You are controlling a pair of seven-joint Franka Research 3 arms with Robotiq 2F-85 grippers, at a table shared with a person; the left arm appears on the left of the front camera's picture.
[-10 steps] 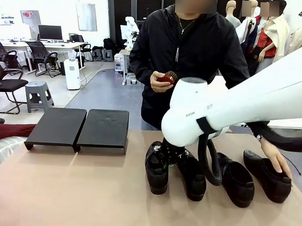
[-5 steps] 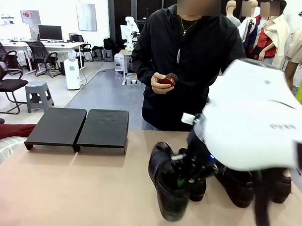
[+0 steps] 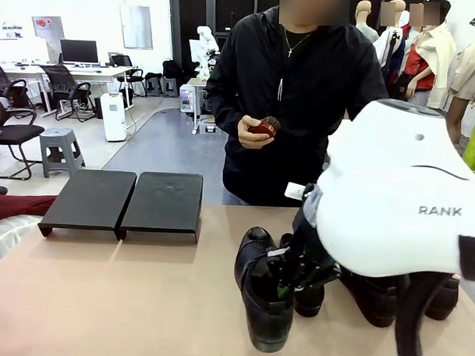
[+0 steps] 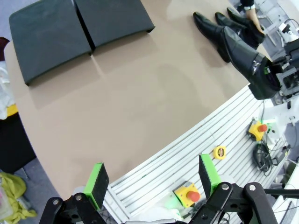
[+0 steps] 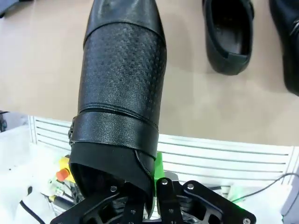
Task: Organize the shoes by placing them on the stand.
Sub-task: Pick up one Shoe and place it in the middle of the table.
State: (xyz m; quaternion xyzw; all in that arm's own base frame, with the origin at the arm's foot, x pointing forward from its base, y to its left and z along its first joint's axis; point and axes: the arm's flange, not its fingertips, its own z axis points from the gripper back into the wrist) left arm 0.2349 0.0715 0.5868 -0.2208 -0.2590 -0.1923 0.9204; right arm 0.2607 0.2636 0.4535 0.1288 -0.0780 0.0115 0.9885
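Observation:
My right gripper (image 3: pixel 284 286) is shut on the heel rim of one black shoe (image 3: pixel 263 302) and holds it off the table near the front edge, toe pointing away. In the right wrist view this shoe (image 5: pixel 122 88) hangs from the gripper (image 5: pixel 152 183). More shoes (image 3: pixel 371 296) stand on the table behind the arm, partly hidden by it. The stand (image 3: pixel 124 200), two black platforms side by side, sits at the far left with nothing on it. My left gripper (image 4: pixel 152 179) hovers open high above the table's near edge, looking down on the stand (image 4: pixel 77 29) and the held shoe (image 4: pixel 244 52).
A person stands at the far side holding a small reddish object (image 3: pixel 261 126). A hand (image 4: pixel 252 15) rests by the farthest shoe. Bare brown table (image 3: pixel 124 299) lies between the stand and the shoes. Below the near edge are a slatted frame and emergency-stop boxes (image 4: pixel 188 195).
My right gripper has lifted the shoe from the row and drawn it toward the table's front edge. The right arm has swung up and toward the front edge. The stand has not moved.

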